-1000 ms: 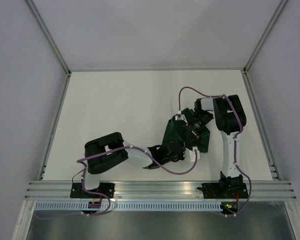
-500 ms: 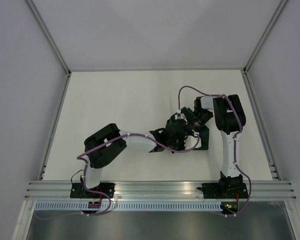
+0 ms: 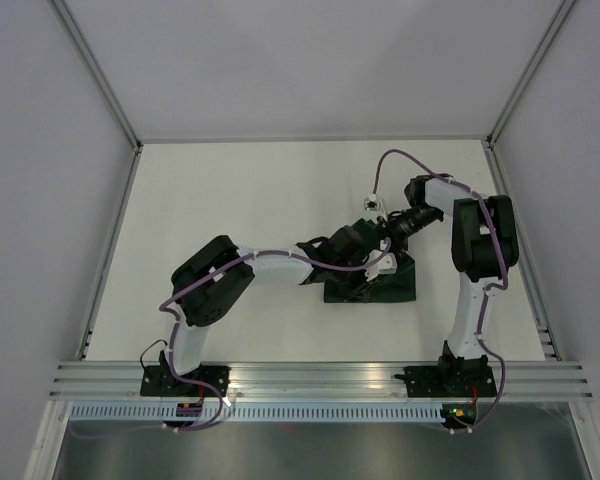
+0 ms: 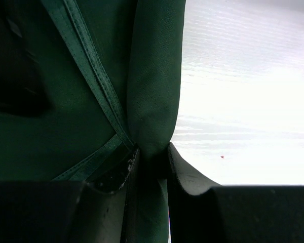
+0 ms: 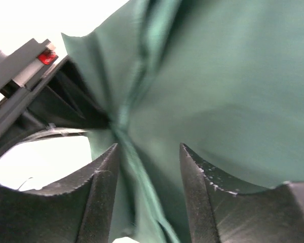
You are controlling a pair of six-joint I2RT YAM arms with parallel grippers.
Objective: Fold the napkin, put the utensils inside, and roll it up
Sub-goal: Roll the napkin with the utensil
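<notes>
The dark green napkin [image 3: 395, 287] lies bunched and folded on the white table, right of centre. My left gripper [image 3: 368, 262] reaches over it from the left and is shut on a thick fold of the napkin [image 4: 157, 76], hem tape running alongside. In its wrist view the left gripper [image 4: 152, 152] pinches the cloth between its fingertips. My right gripper [image 3: 385, 232] hangs at the napkin's far edge. The right gripper [image 5: 149, 149] stands open, with the napkin [image 5: 233, 76] and its hem lying loose between the fingers. The utensils are out of view.
The white table [image 3: 240, 200] is bounded by grey walls on three sides, with metal side rails [image 3: 110, 250] along its edges. An aluminium rail [image 3: 320, 375] carries both arm bases at the near edge. Purple cables loop from both wrists.
My left gripper closed on the napkin and stayed almost in place. The right gripper opened, released the cloth and drew back slightly. The napkin now lies as a lower, flatter strip.
</notes>
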